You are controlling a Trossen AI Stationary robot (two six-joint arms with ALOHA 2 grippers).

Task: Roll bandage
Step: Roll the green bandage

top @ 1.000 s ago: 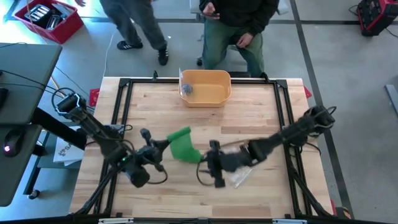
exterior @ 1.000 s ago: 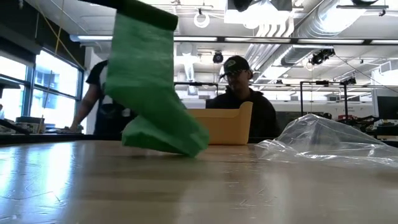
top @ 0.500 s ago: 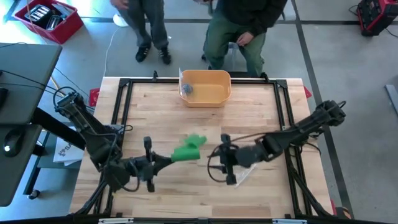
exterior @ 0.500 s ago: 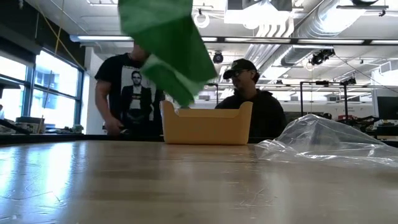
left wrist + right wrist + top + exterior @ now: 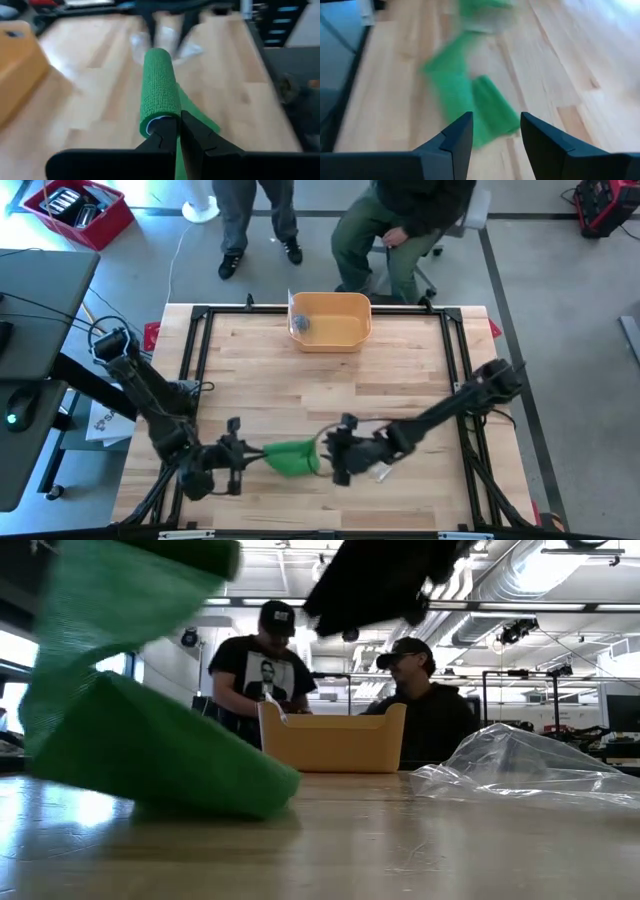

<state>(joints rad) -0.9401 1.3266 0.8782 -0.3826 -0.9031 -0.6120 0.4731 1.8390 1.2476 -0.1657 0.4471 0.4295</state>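
Plastic wrapper (image 5: 385, 470) beside green bandage (image 5: 290, 457)

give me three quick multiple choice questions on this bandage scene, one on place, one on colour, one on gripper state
1. Where is the yellow bin?
A. far edge of the table
B. near edge
C. on the floor

2. What colour is the bandage?
A. white
B. green
C. blue

3. How is the left gripper?
A. wide open
B. out of view
C. shut on the bandage

Answers: 1 A, it sits by the people in the high view. 2 B, green in every view. 3 C, the left wrist view shows its fingers pinched at the roll's end.
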